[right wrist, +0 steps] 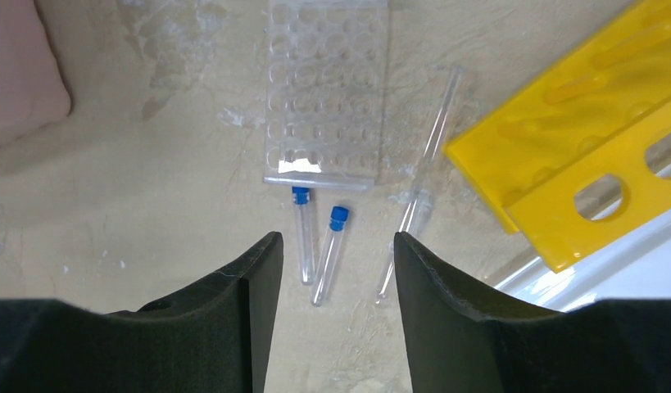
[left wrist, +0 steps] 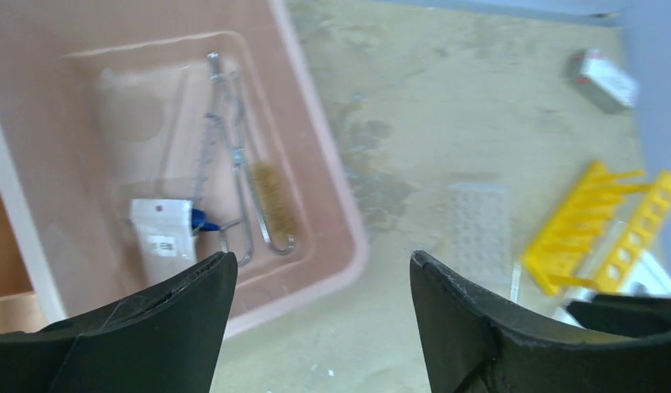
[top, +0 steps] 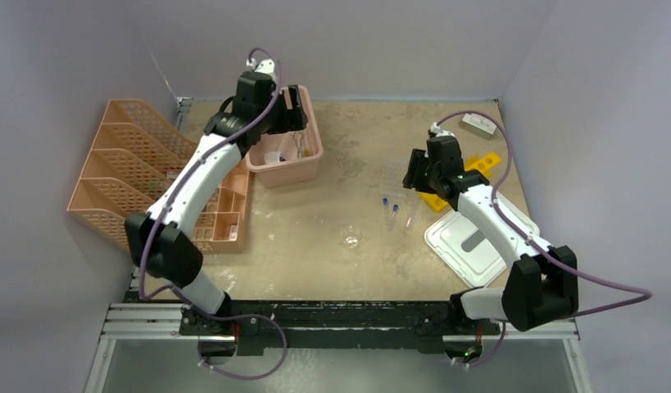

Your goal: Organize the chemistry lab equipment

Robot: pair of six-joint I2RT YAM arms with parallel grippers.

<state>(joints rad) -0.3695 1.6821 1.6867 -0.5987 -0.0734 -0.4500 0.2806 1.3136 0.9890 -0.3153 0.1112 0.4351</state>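
Observation:
My left gripper [top: 296, 105] hangs open and empty over the pink bin [top: 292, 172]. In the left wrist view the bin [left wrist: 348, 237] holds metal scissor-tongs [left wrist: 233, 155], a wire tube brush [left wrist: 270, 192], a blue-ended dropper [left wrist: 202, 219] and a white packet [left wrist: 161, 237]. My right gripper [right wrist: 338, 246] is open above two blue-capped tubes [right wrist: 303, 237] [right wrist: 332, 254] that lie flat beside a clear rack [right wrist: 328, 90]. A thin clear tube [right wrist: 422, 180] lies to their right, next to the yellow holed rack [right wrist: 586, 155]. A tiny glass beaker [top: 351, 238] stands mid-table.
Orange mesh file trays [top: 127, 172] line the left side. The white lid [top: 479, 241] lies at the right, near my right arm. A small grey box [top: 478, 124] sits at the far right corner.

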